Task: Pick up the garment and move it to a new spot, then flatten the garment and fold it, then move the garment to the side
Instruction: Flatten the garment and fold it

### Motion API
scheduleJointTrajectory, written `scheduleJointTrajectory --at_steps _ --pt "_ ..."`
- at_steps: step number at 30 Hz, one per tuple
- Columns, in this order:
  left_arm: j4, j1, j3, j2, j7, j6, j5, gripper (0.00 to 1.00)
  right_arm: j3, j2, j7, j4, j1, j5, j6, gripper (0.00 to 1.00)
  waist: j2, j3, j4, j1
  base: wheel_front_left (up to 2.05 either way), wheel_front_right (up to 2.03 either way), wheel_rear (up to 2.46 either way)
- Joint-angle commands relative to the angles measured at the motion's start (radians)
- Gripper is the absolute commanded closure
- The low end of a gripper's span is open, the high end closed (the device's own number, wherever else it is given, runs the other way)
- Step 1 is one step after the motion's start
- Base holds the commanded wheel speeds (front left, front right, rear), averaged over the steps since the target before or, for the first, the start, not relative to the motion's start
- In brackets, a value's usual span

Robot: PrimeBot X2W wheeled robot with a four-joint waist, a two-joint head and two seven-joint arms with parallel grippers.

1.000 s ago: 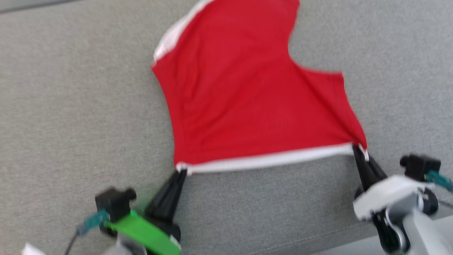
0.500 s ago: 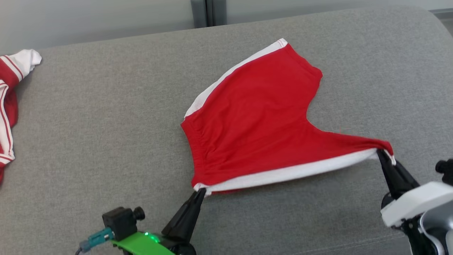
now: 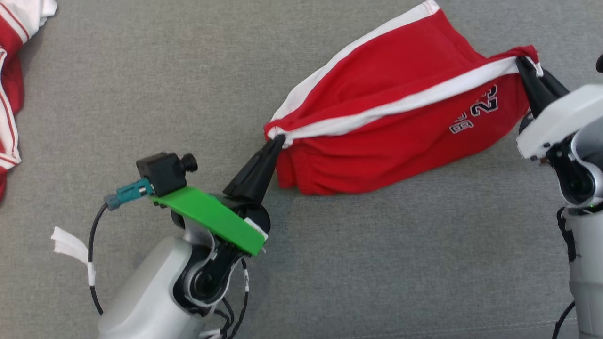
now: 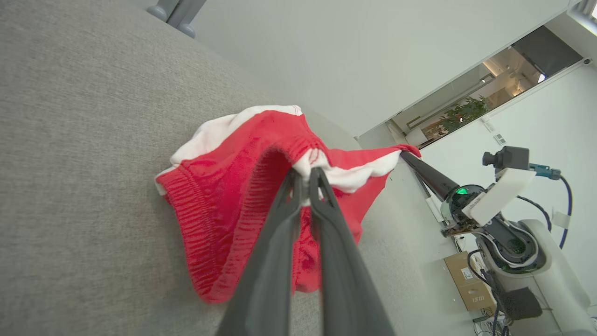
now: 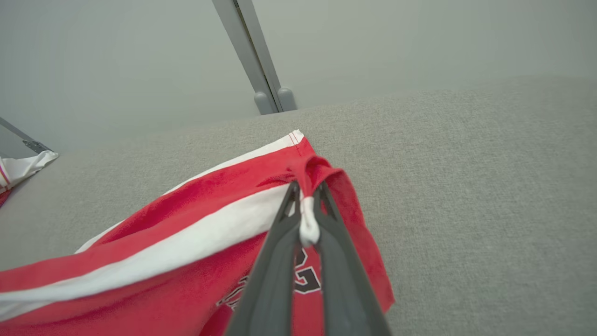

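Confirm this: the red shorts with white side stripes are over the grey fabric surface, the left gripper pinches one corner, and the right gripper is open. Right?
No. The right gripper is shut: the right wrist view shows its fingers pinching the other corner of the red shorts with white side stripes. The left gripper does pinch one corner, over the grey fabric surface.

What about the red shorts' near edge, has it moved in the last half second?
Yes. Against the striped garment at the left, the held edge of the red shorts has gone away from the robot, folding over the rest.
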State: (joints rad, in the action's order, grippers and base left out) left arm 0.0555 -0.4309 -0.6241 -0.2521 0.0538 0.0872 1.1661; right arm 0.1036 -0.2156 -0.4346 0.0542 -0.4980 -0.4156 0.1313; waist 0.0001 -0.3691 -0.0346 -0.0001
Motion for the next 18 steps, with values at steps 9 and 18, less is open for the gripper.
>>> scheduleJointTrajectory --at_steps 9,18 --pt "0.184 -0.177 0.003 0.098 -0.011 0.011 0.004 1.00 -0.019 -0.007 0.002 0.244 -0.257 0.102 -0.001 1.00 -0.0001 -0.123 -0.124 0.0001 0.00 0.00 0.00" --pt "0.281 -0.248 -0.012 0.155 0.011 0.022 0.006 0.53 0.011 0.010 0.108 0.418 -0.375 0.196 -0.001 0.88 -0.0001 -0.144 -0.146 0.0001 0.00 0.00 0.00"
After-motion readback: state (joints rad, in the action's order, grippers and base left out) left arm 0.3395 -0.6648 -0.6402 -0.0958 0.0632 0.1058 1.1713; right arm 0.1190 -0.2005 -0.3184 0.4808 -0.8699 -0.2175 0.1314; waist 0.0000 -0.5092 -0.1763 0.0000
